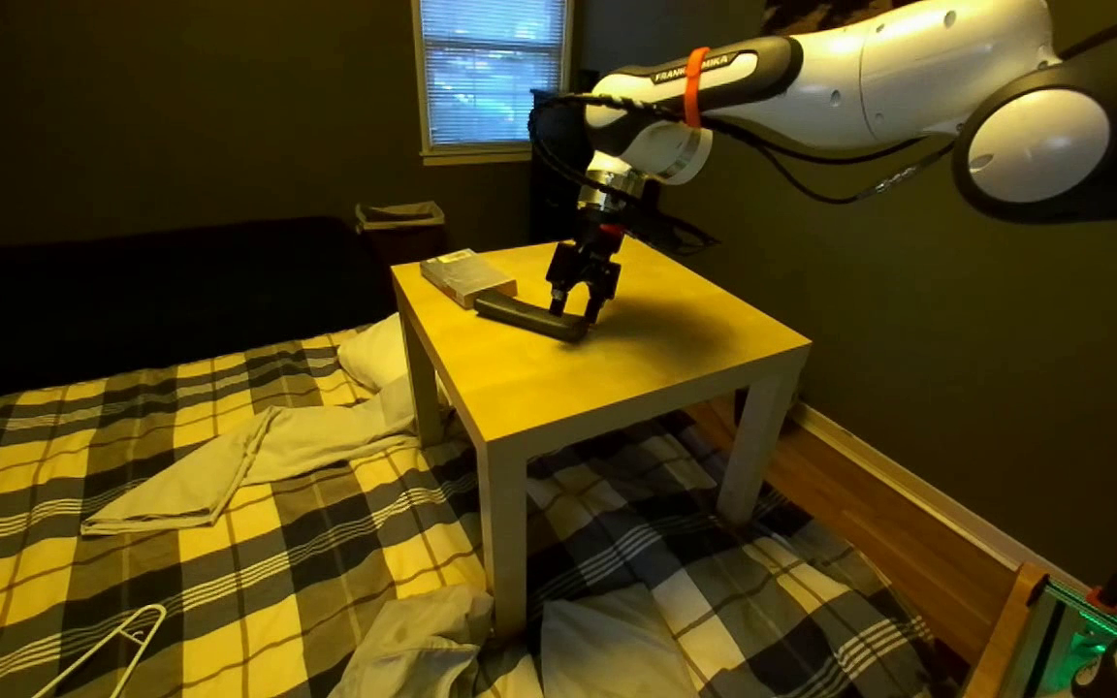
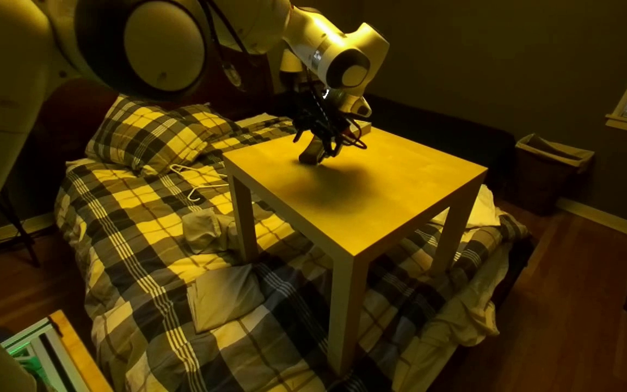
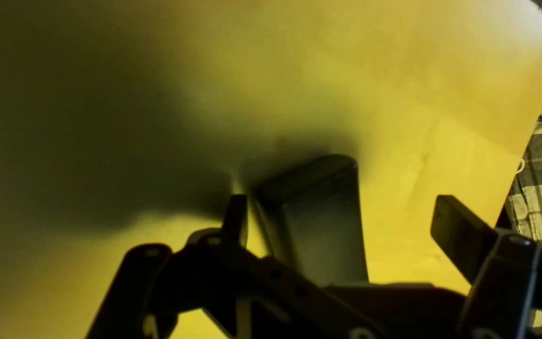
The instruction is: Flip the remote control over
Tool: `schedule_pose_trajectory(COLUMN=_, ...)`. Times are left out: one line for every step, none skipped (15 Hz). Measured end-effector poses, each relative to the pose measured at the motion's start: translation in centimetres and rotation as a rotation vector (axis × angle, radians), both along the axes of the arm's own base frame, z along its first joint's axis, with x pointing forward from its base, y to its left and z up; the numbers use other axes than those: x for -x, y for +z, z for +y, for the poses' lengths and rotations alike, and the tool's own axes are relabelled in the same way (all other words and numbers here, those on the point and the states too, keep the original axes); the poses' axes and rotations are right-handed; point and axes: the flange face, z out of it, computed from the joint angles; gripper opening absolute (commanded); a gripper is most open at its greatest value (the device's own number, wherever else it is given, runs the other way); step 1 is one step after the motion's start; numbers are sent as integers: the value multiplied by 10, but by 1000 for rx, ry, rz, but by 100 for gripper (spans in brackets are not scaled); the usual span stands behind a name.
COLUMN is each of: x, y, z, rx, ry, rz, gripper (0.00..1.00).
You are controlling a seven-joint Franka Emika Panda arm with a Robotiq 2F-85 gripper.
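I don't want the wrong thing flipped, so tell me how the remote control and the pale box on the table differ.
The remote control is dark grey-black; the box is paler grey. The remote control is a slim, elongated bar; the box is broader and blockier. In the wrist view, the remote control's end shows between the jaws of the open gripper; the box does not appear there. Both are on the yellow tabletop.
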Motion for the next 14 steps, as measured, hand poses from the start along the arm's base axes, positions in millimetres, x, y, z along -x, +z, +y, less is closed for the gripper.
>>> schedule_pose_trajectory(x=-6, y=-2, z=-1, rx=-1, ry=2, rz=-12, gripper=100)
schedule_pose_trajectory(x=-12, y=-3, z=-3, rx=-3, ry=2, rz=-22, gripper=100)
schedule_pose_trajectory(x=-17, y=-5, z=-4, rx=-7, ry=4, rz=-32, gripper=100)
schedule_pose_trajectory(x=-21, y=-7, z=-4, rx=-12, ry=10, rz=-35, gripper=100)
schedule_pose_trajectory(x=-22, y=-9, z=-4, rx=-18, ry=22, rz=-25, gripper=100)
schedule_pose_trajectory(x=-23, y=-10, z=-5, rx=-24, ry=36, rz=-14, gripper=100)
schedule_pose_trajectory(x=-24, y=-10, z=-5, rx=-30, ry=48, rz=-2, gripper=100)
schedule_pose_trajectory(x=-24, y=-11, z=-5, rx=-35, ry=57, rz=7, gripper=100)
schedule_pose_trajectory(x=-25, y=-11, z=-6, rx=-39, ry=63, rz=14, gripper=100)
schedule_pose_trajectory(x=-26, y=-11, z=-6, rx=-41, ry=69, rz=20, gripper=100)
schedule_pose_trajectory(x=-27, y=-12, z=-6, rx=-43, ry=74, rz=27, gripper=100)
schedule_pose_trajectory(x=-27, y=-12, z=-6, rx=-44, ry=79, rz=32, gripper=100)
schedule_pose_trajectory(x=-27, y=-13, z=-5, rx=-46, ry=84, rz=40, gripper=100)
schedule_pose_trajectory(x=-27, y=-14, z=-4, rx=-47, ry=89, rz=48, gripper=100)
